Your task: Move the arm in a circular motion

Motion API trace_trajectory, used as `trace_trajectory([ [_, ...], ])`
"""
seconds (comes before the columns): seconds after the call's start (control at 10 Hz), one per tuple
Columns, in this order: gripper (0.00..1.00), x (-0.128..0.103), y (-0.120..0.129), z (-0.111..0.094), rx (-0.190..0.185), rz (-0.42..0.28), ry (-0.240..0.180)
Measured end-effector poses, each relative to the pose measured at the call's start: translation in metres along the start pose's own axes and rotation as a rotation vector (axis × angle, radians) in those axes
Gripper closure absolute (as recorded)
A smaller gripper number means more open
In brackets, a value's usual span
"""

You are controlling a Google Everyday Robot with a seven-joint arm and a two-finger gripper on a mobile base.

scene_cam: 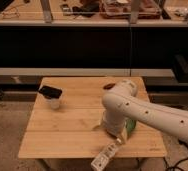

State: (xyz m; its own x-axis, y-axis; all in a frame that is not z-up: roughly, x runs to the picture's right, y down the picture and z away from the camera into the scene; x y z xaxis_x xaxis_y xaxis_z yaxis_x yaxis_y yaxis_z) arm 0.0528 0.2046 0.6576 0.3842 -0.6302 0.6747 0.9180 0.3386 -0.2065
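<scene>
White arm [137,107] enters from the right edge of the frame, bends at a bulbous joint over the right half of the wooden table [72,135], then drops toward the near edge. Pincer [101,161] sits at bottom centre, over the table's near half, pointing lower left; apart or together, cannot tell. 1 white cup [53,103] stands left of centre, with a dark flat object [50,91] on top. Green item [131,127] sits just beside the arm, partly hidden.
</scene>
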Motion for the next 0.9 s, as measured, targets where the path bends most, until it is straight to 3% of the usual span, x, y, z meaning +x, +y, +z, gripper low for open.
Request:
trace_trajectory([
  [0.2,0.2,0.004,-0.054,0.021,0.026,-0.165,-0.049],
  [0.4,0.2,0.035,-0.097,0.035,0.036,-0.294,-0.048],
  [0.6,0.2,0.082,-0.125,0.037,0.038,-0.374,-0.01],
  [0.7,0.2,0.124,-0.144,0.032,0.057,-0.413,0.031],
  [0.9,0.2,0.17,-0.16,0.022,0.074,-0.44,0.082],
])
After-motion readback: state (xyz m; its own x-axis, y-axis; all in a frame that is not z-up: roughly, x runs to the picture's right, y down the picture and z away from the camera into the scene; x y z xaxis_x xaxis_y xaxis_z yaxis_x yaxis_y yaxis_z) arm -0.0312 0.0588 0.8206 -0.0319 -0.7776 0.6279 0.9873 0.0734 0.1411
